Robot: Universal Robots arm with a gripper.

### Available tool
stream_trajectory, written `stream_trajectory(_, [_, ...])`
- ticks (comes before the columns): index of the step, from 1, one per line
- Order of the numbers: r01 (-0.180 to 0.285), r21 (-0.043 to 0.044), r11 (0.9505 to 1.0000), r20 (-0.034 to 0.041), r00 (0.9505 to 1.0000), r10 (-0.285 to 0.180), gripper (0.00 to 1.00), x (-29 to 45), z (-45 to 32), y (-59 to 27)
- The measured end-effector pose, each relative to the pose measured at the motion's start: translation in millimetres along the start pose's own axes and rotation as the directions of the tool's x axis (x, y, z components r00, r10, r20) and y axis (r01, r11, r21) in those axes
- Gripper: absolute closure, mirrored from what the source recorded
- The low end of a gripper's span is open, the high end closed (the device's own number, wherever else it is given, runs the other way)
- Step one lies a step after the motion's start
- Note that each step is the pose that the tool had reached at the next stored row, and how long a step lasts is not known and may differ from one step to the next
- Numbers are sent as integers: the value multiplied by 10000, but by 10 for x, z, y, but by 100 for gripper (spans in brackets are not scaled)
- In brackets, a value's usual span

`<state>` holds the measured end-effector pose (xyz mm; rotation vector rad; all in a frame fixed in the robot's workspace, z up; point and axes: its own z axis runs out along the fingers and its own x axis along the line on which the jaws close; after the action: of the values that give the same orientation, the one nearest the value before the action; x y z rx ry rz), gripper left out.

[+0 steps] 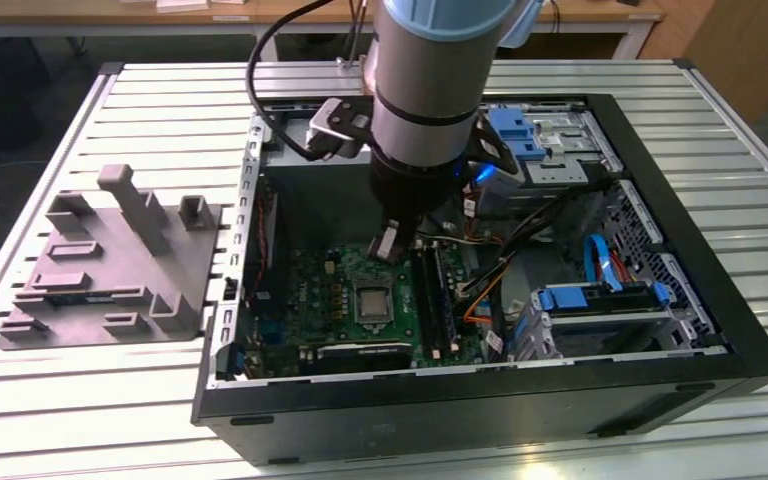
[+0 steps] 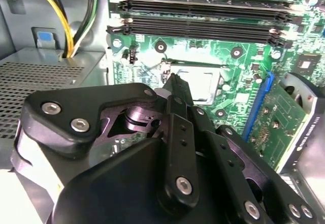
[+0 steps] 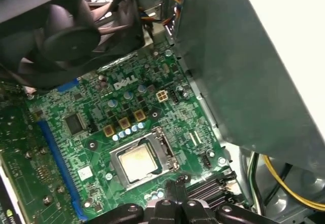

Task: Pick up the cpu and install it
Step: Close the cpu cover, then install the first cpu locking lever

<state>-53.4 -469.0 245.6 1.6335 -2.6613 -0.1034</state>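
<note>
Exterior view: end effector (image 1: 387,243) hangs inside the open computer case (image 1: 704,300), above the motherboard (image 1: 317,300).

First wrist view: cpu (image 3: 137,162) sits in its socket; likely light, stiff, fragile, best held by its edges.

Second wrist view: fingers (image 2: 177,94) closed together, holding nothing.

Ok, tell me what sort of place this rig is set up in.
Probably a robotics lab or test bench for computer assembly: an open computer case lies on a slatted metal table, a grey moulded tray sits beside it, and the gripper hangs above the motherboard, whose socket holds the cpu.
</note>
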Motion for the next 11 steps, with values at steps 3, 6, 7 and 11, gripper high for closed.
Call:
stream_trajectory(3, [12, 8, 10000, -17, 10000, -12, 89, 34, 1, -9])
stream_trajectory(6, [27, 10, 10000, -21, 10000, -26, 89, 46, 1, -12])
stream_trajectory(7, [27, 10, 10000, -21, 10000, -27, 89, 46, 1, -12])
stream_trajectory(11, [31, 10, 10000, -22, 10000, -31, 89, 47, 1, -12])
